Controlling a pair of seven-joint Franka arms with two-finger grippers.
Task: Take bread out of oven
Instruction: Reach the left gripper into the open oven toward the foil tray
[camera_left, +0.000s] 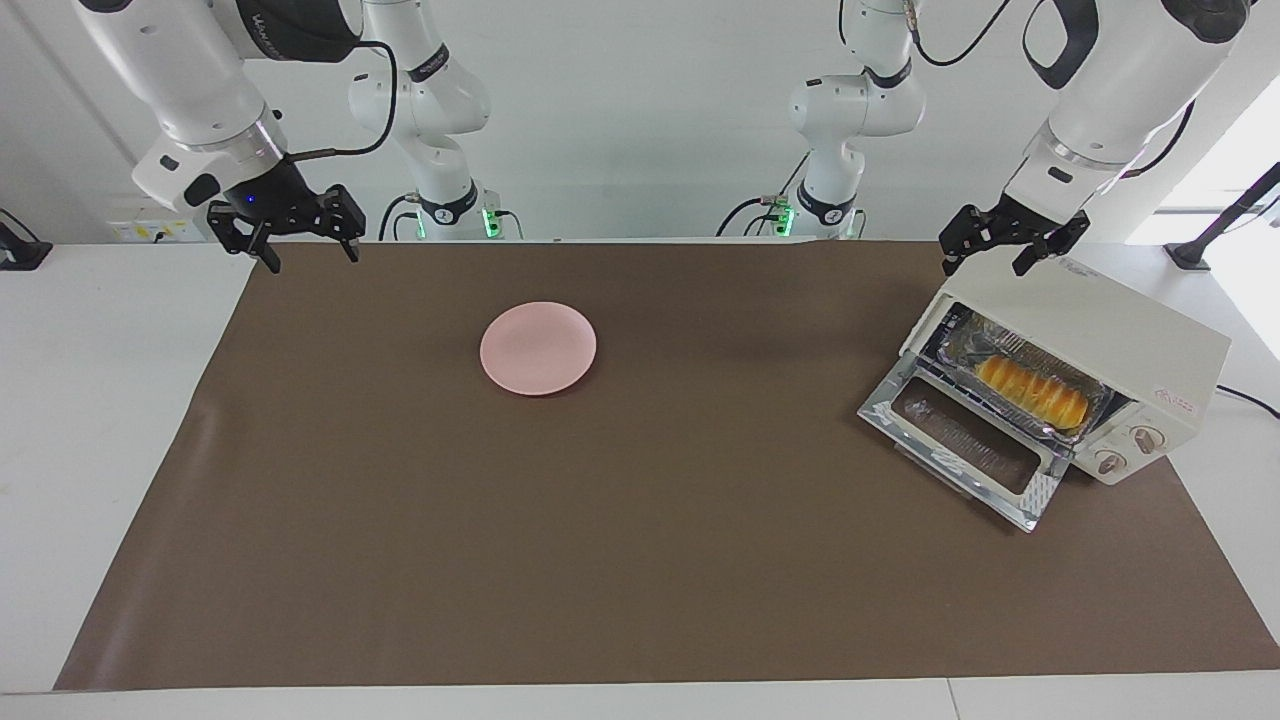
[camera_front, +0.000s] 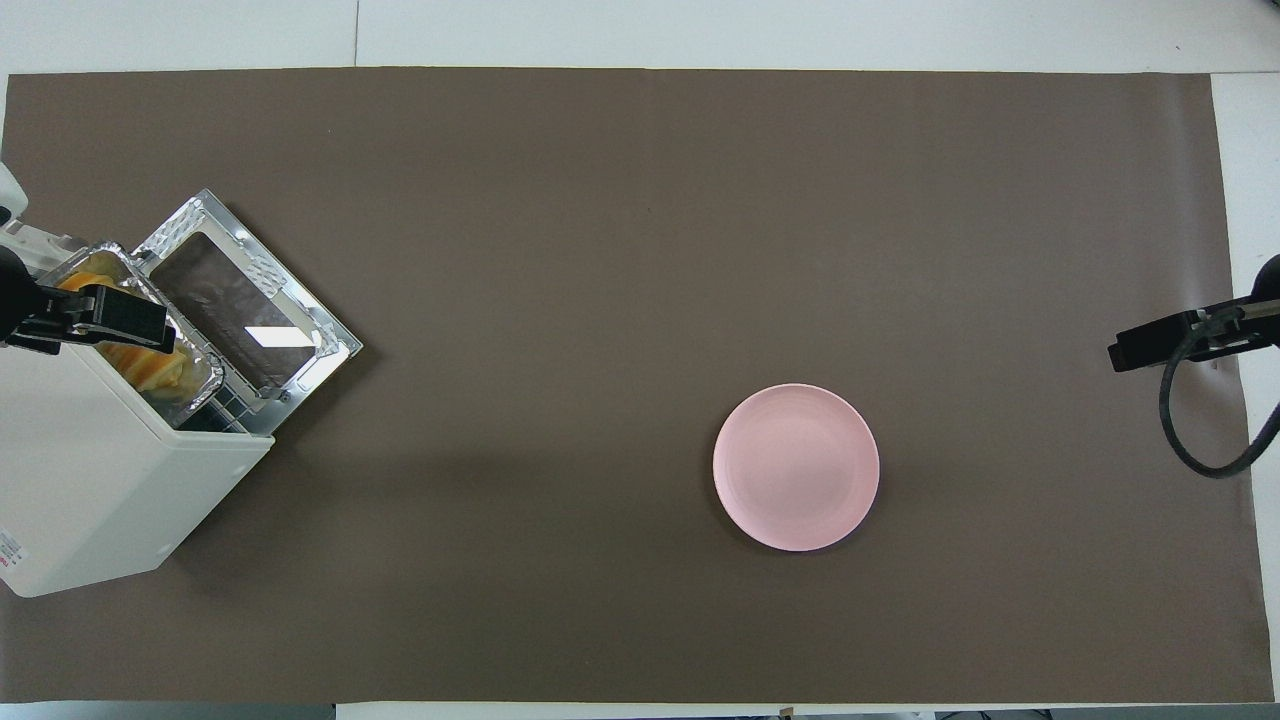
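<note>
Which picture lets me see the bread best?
The facing view: the whole bread shows on its foil tray inside the open oven. In the overhead view the left gripper covers most of it.

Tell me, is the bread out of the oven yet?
Not yet. The oven door is already down. The bread still lies in its foil tray on the rack inside. Nothing is being held: the left gripper hangs open above the oven's top, and the right gripper waits open over the table's edge at its own end. Left to do: grab the bread and lift it out. The pink plate has nothing on it.
</note>
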